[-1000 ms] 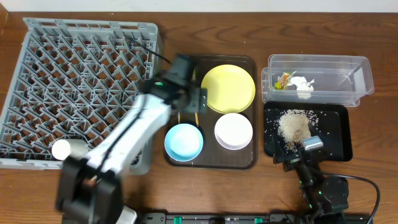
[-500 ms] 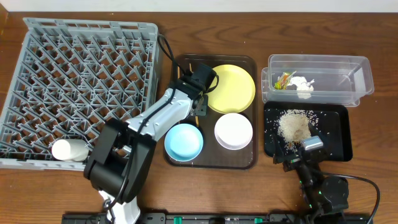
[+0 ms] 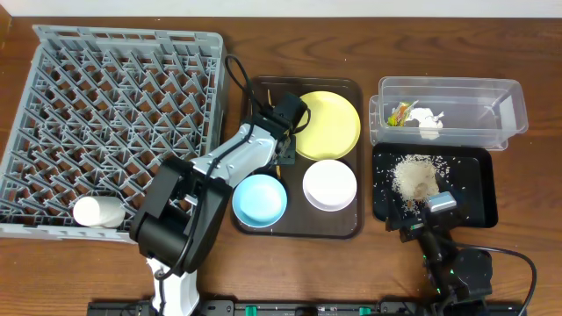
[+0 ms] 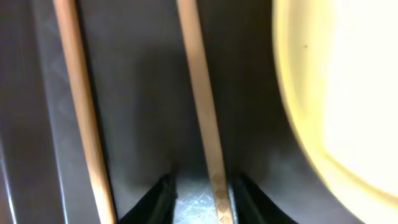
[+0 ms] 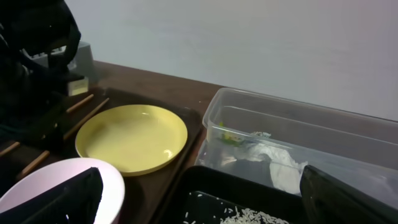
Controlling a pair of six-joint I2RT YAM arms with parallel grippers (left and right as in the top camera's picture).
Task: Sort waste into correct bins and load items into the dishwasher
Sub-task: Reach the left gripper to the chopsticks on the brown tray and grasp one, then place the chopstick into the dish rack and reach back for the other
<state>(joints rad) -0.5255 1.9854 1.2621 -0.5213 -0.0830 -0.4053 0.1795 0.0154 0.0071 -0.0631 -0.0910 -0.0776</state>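
One chopstick (image 4: 198, 93) now lies between the fingers of the left tool (image 4: 202, 194), which has come down onto the brown tray (image 3: 347, 230) and narrowed from wide, not yet pinching; the other chopstick (image 4: 81, 106) lies outside; the dish rack (image 3: 114, 114) likely comes next; the right tool (image 5: 199, 186) stays wide.

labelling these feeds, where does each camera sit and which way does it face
Overhead: above the table, facing straight down on rack, brown tray, tub and black tray; left arm and right arm show.
Left wrist: close over the brown tray, facing down at two chopsticks and the plate rim; left gripper fingers at the bottom edge, either side of one chopstick.
Right wrist: low by the black tray, facing across to plate and tub; right gripper fingers in the bottom corners, wide apart.
Shared: plate in all three.
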